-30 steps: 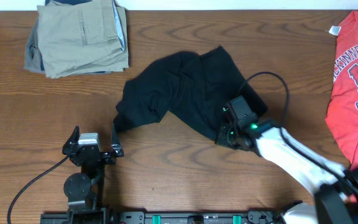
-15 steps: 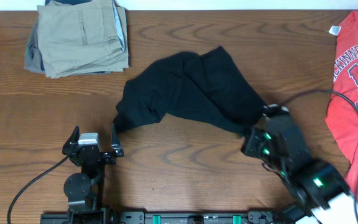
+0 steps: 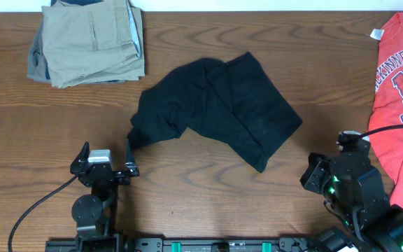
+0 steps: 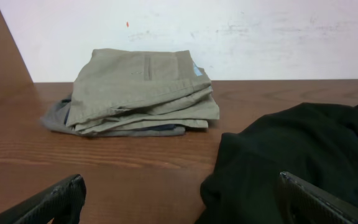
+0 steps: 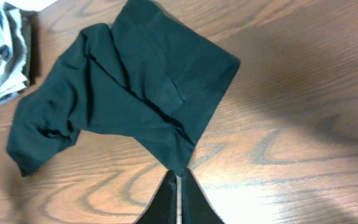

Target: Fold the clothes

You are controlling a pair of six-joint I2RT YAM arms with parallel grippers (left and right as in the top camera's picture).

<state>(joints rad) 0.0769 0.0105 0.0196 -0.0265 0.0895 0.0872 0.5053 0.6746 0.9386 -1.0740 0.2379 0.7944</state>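
Note:
The clothes, a black T-shirt (image 3: 212, 108), lie crumpled and partly doubled over in the middle of the table. The same shirt (image 5: 129, 93) fills the upper left of the right wrist view. My right gripper (image 3: 308, 175) is at the front right, off the fabric, a short way right of the shirt's lower corner. Its jaws (image 5: 178, 173) are pressed together with only a thin slit and nothing between them. My left gripper (image 3: 107, 150) rests at the front left, open wide and empty. The shirt's left end (image 4: 303, 155) lies just ahead of its right finger.
Folded khaki trousers (image 3: 89, 42) are stacked at the back left and also show in the left wrist view (image 4: 142, 90). A red T-shirt with white lettering (image 3: 401, 91) hangs over the right edge, close to my right arm.
My right gripper has pulled back from the shirt's lower right corner toward the front right. The fabric has dropped free of it and lies flat on the table. The left arm has not moved.

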